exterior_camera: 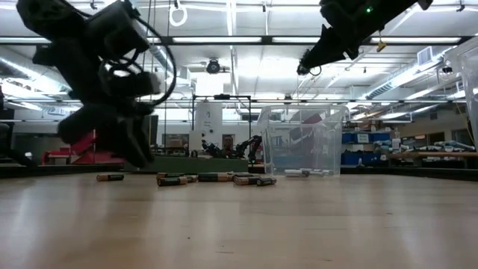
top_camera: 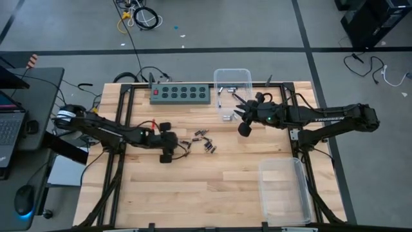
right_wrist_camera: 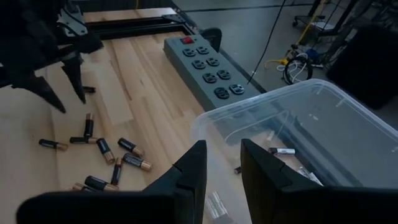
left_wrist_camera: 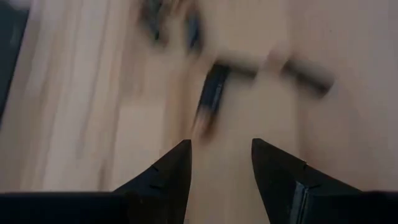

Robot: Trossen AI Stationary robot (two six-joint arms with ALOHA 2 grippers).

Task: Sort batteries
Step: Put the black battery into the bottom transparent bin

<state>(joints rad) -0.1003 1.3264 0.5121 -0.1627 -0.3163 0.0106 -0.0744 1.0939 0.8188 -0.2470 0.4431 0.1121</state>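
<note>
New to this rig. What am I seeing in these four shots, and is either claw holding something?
Two robot arms work at a wooden table. One camera looks straight down, one sits at table height, one rides on each wrist. Loose batteries lie mid-table, beside a green power strip and two clear bins: the far bin already holding a few cells, the near bin. The left gripper is low beside the batteries, fingers open and empty. The right gripper hangs at the far bin's rim, fingers apart, nothing between them.
</note>
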